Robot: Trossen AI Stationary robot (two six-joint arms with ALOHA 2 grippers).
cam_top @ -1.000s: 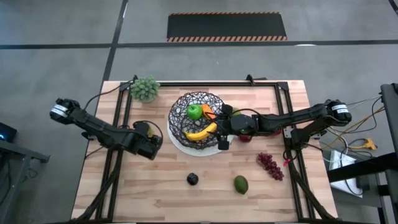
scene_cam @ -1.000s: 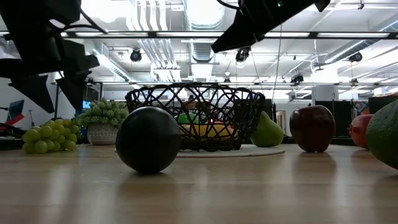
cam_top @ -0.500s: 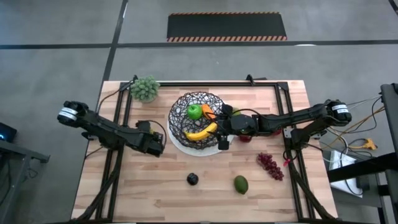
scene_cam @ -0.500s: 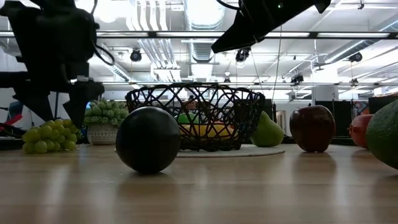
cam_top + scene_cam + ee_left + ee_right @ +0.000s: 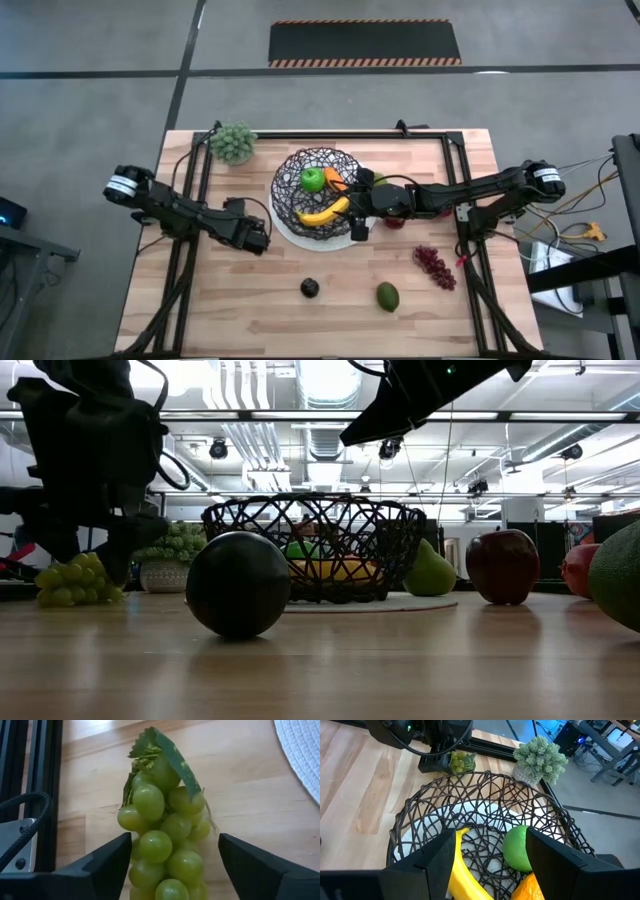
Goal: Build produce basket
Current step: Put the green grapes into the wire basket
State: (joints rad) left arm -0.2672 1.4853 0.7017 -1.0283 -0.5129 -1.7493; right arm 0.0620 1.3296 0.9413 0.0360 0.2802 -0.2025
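Note:
The black wire basket stands on a white plate and holds a banana, a green apple and a carrot. My right gripper hovers open over the basket's right rim, holding nothing. My left gripper is open, pointing down, with a finger on either side of a bunch of green grapes that lies on the table left of the plate. The plum, avocado and dark red grapes lie near the table's near edge.
A pale green leafy cluster in a small pot stands at the far left corner. A red apple sits right of the basket, mostly under my right arm in the high view. Black frame rails run along both table sides.
My left gripper has moved toward the table's right, toward the basket, and come down over the green grapes, so that its open fingers now flank the bunch. My right arm has kept still.

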